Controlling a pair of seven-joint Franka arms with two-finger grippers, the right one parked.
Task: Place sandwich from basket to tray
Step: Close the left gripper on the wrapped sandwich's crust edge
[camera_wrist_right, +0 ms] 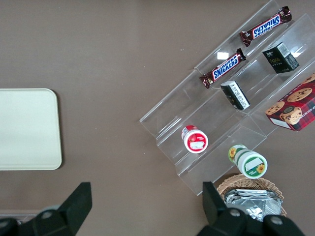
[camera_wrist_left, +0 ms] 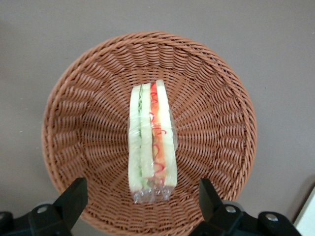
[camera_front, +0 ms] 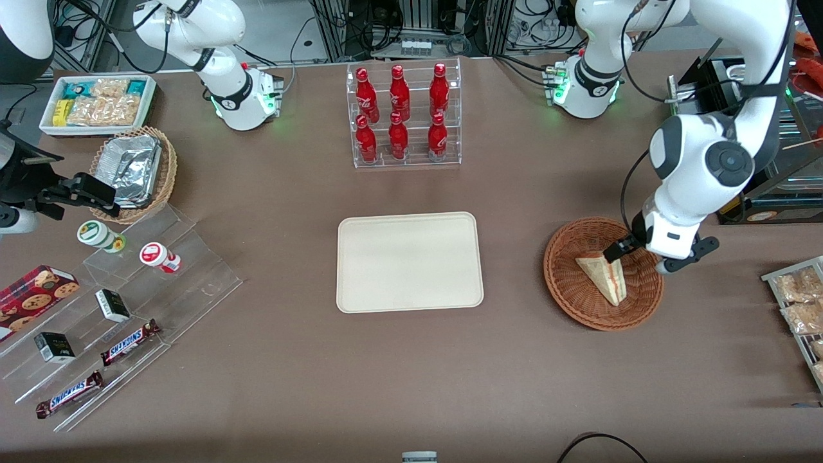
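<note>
The sandwich (camera_front: 604,278) lies in the reddish-brown wicker basket (camera_front: 566,283) toward the working arm's end of the table. It is a clear-wrapped wedge with red, orange and green filling on its cut side (camera_wrist_left: 150,142). The basket's woven wall (camera_wrist_left: 211,123) surrounds it. My gripper (camera_front: 636,252) hovers over the basket's rim, just above the sandwich's farther end. Its fingers (camera_wrist_left: 74,199) are open, wide apart, with nothing between them. The cream tray (camera_front: 409,262) lies bare in the table's middle, beside the basket.
A clear rack of red bottles (camera_front: 403,116) stands farther from the front camera than the tray. A wire tray of snack packets (camera_front: 800,302) lies at the working arm's table edge. Clear steps with snacks (camera_front: 122,302), a tan foil basket (camera_front: 132,168) and a white snack box (camera_front: 99,103) lie toward the parked arm's end.
</note>
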